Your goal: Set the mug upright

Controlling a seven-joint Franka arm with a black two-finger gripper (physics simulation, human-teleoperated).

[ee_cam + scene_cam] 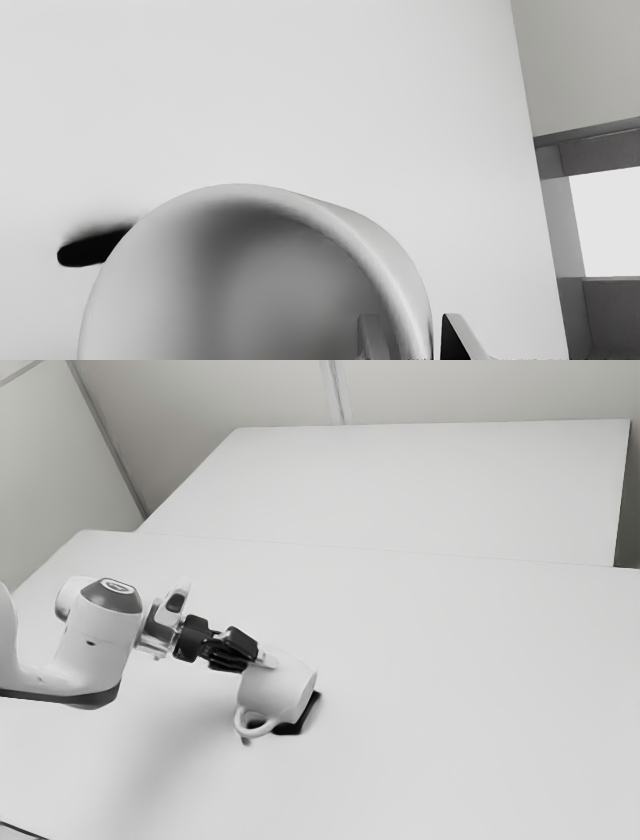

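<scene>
Mug (281, 686) looks tipped, handle (256, 732) toward seven in the exterior view, so righting's left, and claw (262, 659)'s at its ten o'clock, can't tell if it's gripping.

Just below the exterior view's centre, the white mug (278, 688) is showing a smooth, ceramic-like finish with faint sheen, while the tabletop (460, 700) around it is looking smooth and matt.
</scene>
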